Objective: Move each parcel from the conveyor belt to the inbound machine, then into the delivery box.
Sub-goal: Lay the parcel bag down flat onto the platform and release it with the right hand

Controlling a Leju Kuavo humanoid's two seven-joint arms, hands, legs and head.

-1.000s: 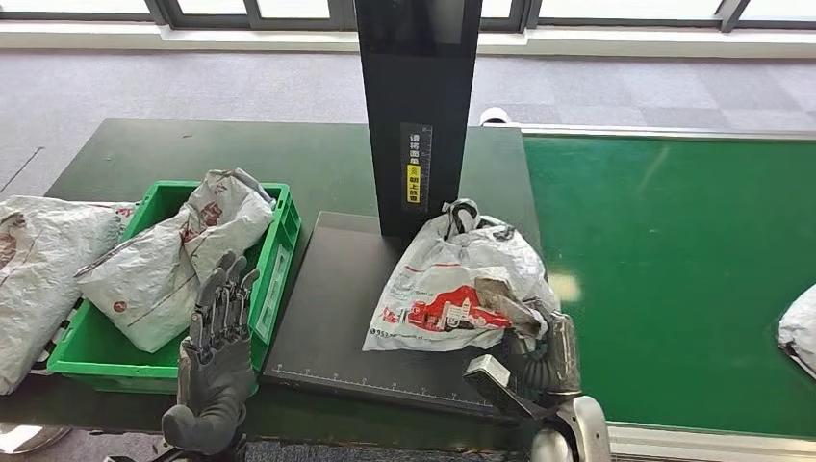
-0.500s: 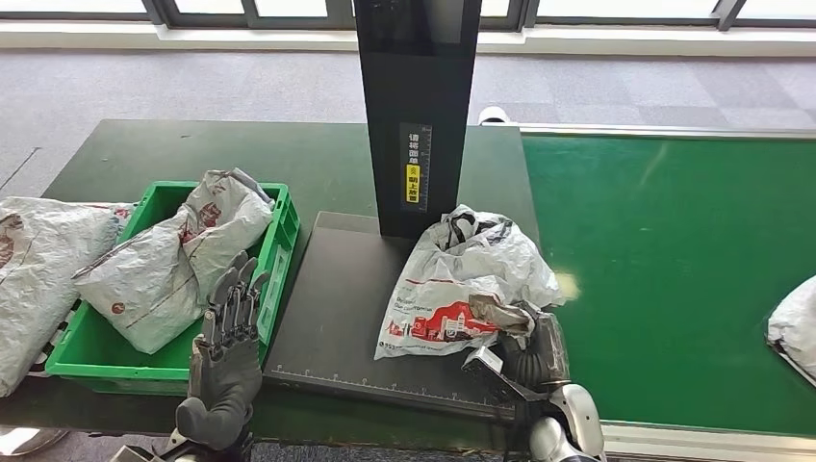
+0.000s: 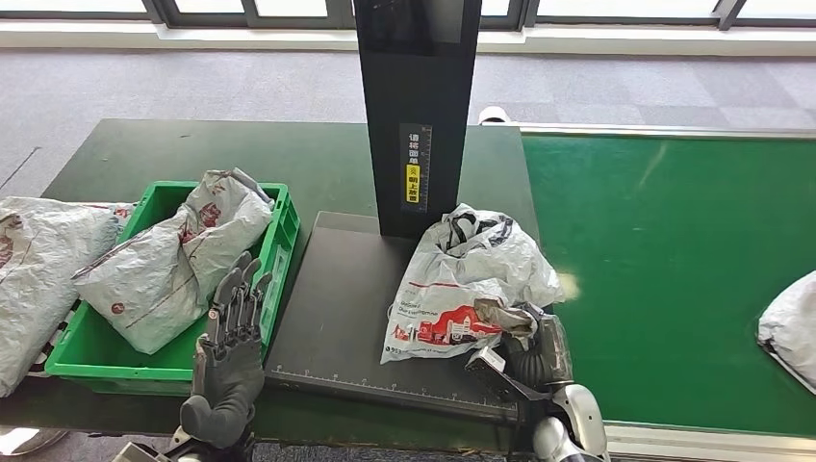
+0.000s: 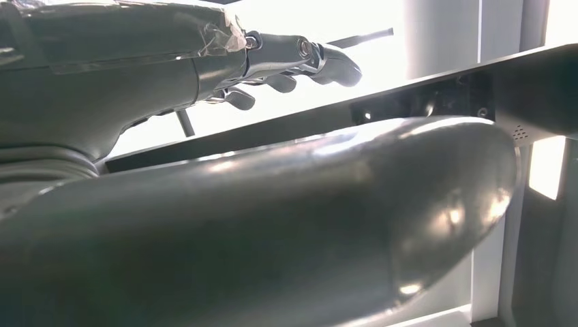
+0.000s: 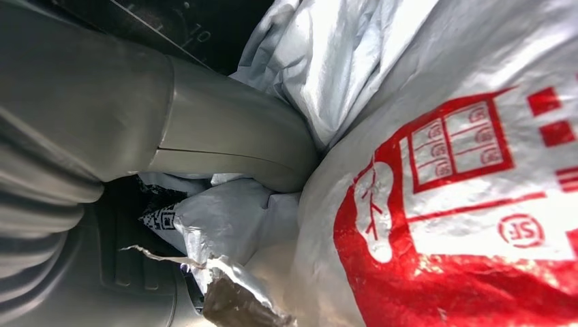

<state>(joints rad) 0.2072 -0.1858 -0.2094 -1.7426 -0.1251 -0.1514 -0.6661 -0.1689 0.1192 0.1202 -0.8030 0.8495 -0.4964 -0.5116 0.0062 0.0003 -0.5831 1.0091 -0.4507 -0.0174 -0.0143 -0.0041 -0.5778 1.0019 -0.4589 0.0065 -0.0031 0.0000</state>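
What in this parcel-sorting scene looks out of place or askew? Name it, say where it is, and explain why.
The parcel in the green box lies tilted, its top poking over the rim rather than lying flat. Another grey bag rests outside the box on its left. The parcel on the black platform, gripped by the right hand, is crumpled.

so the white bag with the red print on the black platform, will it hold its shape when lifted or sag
The bag will probably sag: its plastic skin is creased and slack, bunched at the knotted top. The film looks glossy, so it may slip. The right hand already grips a crumpled fold at its near corner, so the contents would likely hang below that pinch.
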